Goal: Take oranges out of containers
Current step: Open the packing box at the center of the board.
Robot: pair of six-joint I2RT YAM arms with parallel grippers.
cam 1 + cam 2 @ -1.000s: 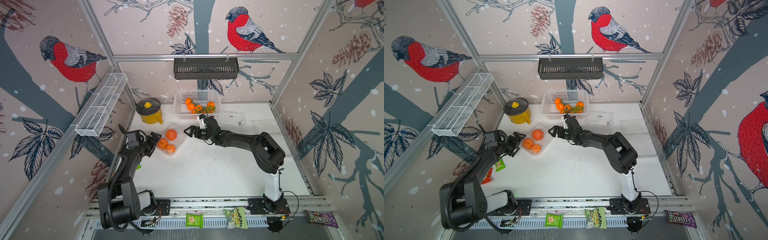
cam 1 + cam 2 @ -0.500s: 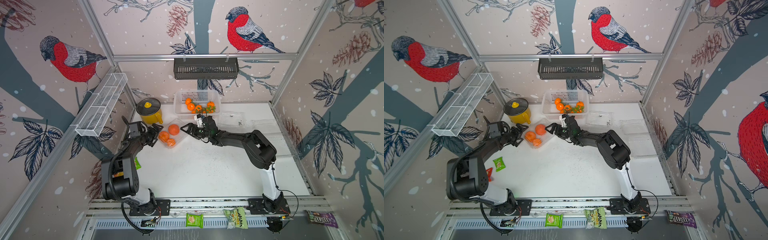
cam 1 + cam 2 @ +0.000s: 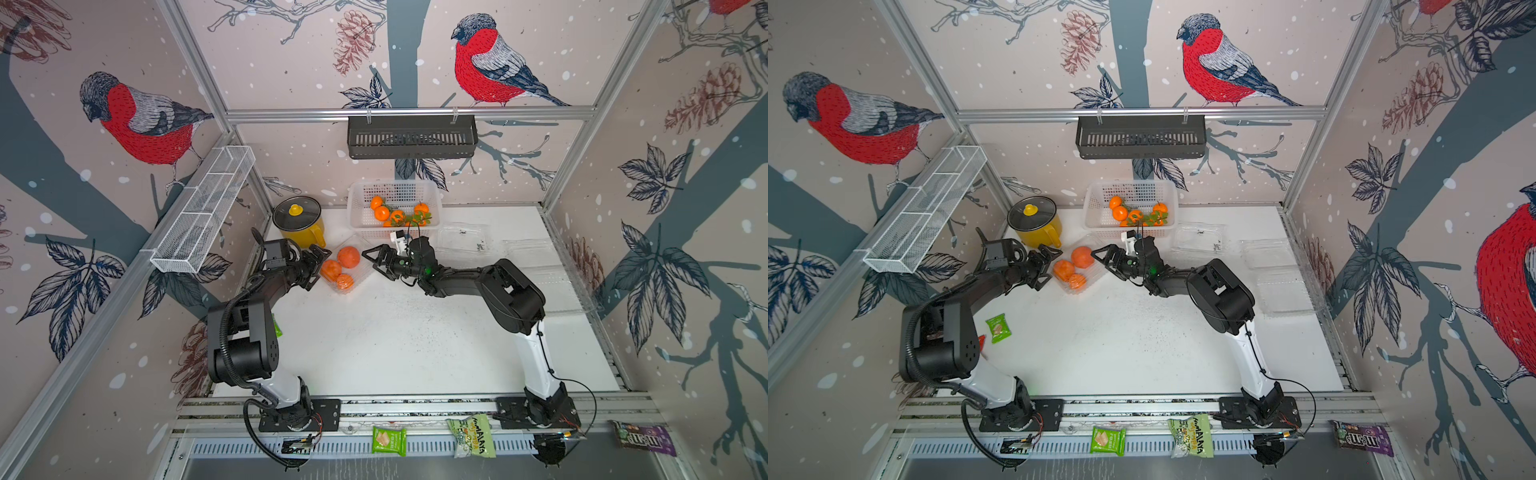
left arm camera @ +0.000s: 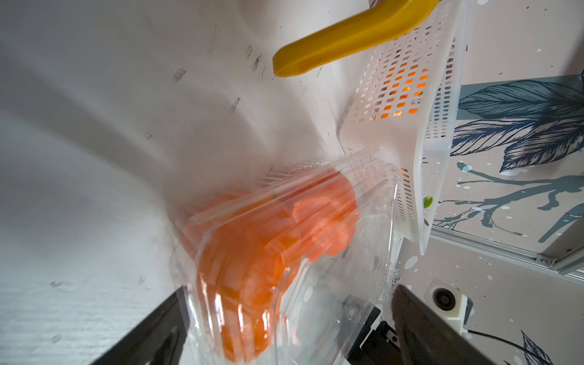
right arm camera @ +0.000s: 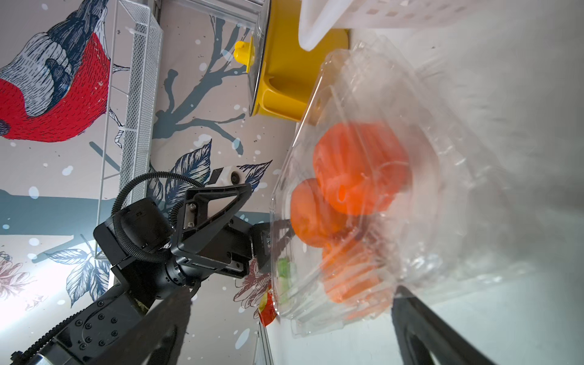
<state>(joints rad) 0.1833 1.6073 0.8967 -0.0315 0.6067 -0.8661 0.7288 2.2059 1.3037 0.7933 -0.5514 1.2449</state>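
A clear container (image 3: 358, 275) (image 3: 1090, 286) holding three large oranges (image 3: 348, 257) (image 3: 1082, 257) lies near the yellow pot. My left gripper (image 3: 318, 268) (image 3: 1049, 268) is open at the container's left end. In the left wrist view that end lies between the fingers (image 4: 151, 331) of the left gripper (image 4: 287, 316). My right gripper (image 3: 372, 262) (image 3: 1104, 264) is open on the opposite side, and the container's corner (image 5: 316, 316) reaches between its fingers (image 5: 420, 331). Empty clear containers (image 3: 463, 241) (image 3: 1285, 295) lie at the right. Small leafy oranges (image 3: 381, 213) sit in the white basket.
The yellow pot (image 3: 297, 220) and the white basket (image 3: 399, 193) stand just behind the container. A black shelf (image 3: 411, 137) hangs on the back wall and a wire shelf (image 3: 203, 208) on the left wall. A green packet (image 3: 998, 328) lies by the left arm. Snack packets (image 3: 388, 440) lie along the front rail.
The left arm folded back and its gripper swung toward the pot. The container of oranges shifted toward the back with it. The right gripper followed, closing in on the container.
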